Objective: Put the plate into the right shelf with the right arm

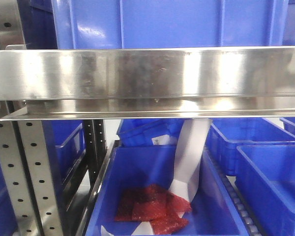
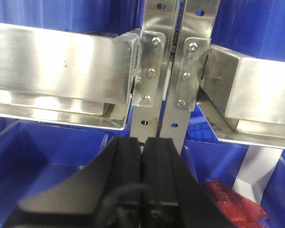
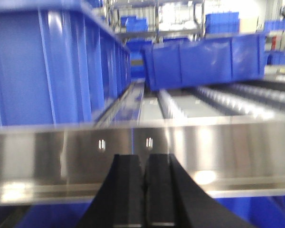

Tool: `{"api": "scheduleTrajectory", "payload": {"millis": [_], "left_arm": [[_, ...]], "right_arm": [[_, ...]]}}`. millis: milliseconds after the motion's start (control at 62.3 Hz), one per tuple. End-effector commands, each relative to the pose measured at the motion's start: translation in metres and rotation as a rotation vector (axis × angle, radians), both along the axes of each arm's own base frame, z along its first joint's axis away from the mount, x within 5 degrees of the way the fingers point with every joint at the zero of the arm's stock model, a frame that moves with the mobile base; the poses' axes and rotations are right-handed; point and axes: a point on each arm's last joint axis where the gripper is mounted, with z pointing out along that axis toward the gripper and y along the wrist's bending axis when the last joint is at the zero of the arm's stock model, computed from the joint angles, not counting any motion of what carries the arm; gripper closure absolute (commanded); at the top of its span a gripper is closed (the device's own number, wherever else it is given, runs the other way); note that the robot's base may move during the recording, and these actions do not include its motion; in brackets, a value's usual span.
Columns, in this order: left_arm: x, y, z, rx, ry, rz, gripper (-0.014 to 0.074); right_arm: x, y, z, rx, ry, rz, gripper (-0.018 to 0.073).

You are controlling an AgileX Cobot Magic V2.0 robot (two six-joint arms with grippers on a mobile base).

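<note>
**Q:** Jaws status?

**A:** Both pressed together, nothing between them: left black gripper [image 2: 143,142] faces the hole-punched steel uprights [image 2: 173,71]; right black gripper [image 3: 143,164] faces the shiny stainless-steel shelf rail [image 3: 142,156].

**Q:** And the white plate?

**A:** Not visible in any view (likely already released, or not yet collected). Blue plastic bins [image 1: 157,196] occupy the rack.

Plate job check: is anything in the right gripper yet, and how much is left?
No step looks done: no plate shows in any view. The right gripper is shut with nothing between its fingers, facing a steel rail of the shelf with blue bins behind it. The left gripper is also shut and empty. Left to do: find, grasp and place the plate.
</note>
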Motion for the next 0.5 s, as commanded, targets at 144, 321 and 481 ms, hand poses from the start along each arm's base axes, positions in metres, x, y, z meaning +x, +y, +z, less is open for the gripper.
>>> {"api": "scheduleTrajectory", "payload": {"millis": [144, 321, 481], "left_arm": [[-0.0008, 0.0010, 0.0052, -0.018, -0.089, 0.009, 0.0724], [-0.0008, 0.0010, 0.0052, -0.018, -0.089, 0.009, 0.0724], [-0.0008, 0.0010, 0.0052, -0.018, -0.089, 0.009, 0.0724]], "right_arm": [[-0.0029, 0.0019, 0.0081, -0.028, -0.115, 0.032, 0.0505], [-0.0029, 0.0018, 0.0082, -0.070, -0.117, 0.025, 0.0505], [-0.0030, 0.0017, 0.0085, -0.054, -0.119, 0.026, 0.0505]]}}
